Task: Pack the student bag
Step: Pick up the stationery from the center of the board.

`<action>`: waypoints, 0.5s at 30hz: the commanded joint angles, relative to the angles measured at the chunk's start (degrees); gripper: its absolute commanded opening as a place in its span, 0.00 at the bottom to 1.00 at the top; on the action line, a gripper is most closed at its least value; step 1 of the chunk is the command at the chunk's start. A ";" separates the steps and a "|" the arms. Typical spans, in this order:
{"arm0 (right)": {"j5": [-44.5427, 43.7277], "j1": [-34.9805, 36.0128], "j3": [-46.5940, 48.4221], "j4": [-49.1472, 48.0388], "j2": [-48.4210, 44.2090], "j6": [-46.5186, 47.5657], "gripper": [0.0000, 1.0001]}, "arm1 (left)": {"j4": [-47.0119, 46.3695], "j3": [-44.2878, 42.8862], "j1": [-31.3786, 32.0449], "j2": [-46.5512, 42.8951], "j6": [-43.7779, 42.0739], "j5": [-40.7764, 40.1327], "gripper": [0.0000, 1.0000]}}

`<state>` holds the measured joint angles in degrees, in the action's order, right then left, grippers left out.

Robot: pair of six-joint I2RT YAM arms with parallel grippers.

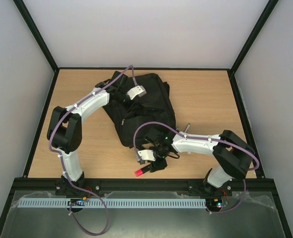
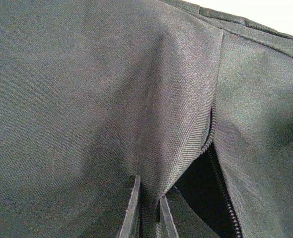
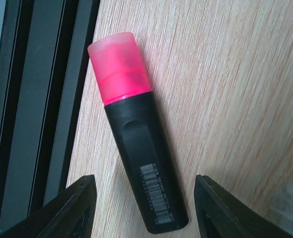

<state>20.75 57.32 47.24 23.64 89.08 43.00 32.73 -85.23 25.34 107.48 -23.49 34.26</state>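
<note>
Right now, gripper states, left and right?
Left gripper: shut on the student bag fabric.
Right gripper: open, over the pink highlighter, not gripping.

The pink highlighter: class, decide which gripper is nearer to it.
Right. The right gripper straddles the highlighter, jaws open either side; the left gripper is far off, pinching the bag.

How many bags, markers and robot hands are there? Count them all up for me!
Bag: 1
Marker, black with a pink cap: 1
Robot hands: 2, the left hand and the right hand
Total: 4
</note>
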 commanded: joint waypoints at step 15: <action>-5.04 1.72 -1.07 -1.90 3.73 4.33 0.39 | 0.85 1.10 0.24 -2.69 0.40 2.76 0.11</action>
<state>16.62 58.37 47.07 20.82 91.74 45.45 32.08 -84.36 25.34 107.02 -23.46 34.20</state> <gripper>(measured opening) 0.407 0.112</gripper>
